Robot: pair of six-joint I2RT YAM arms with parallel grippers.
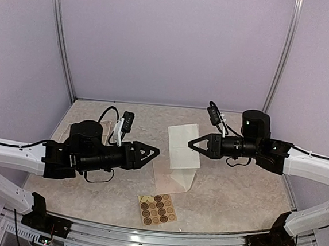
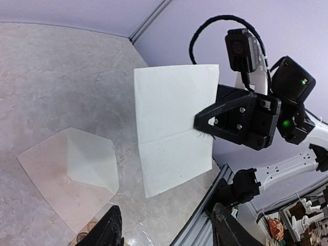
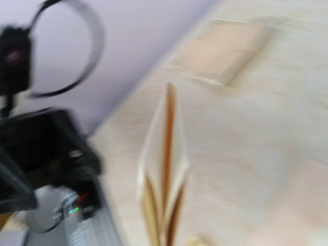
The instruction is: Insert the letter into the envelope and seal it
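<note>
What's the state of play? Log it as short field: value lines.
letter: folded white sheet, held up above the table
right gripper: shut on the letter's edge
left gripper: open, holding nothing
envelope: flat on the table, flap open
sticker sheet: near the front edge, untouched
letter in envelope: not yet

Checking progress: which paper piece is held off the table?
The white creased letter, pinched at its edge by the right pincer; the envelope and sticker sheet lie flat.
</note>
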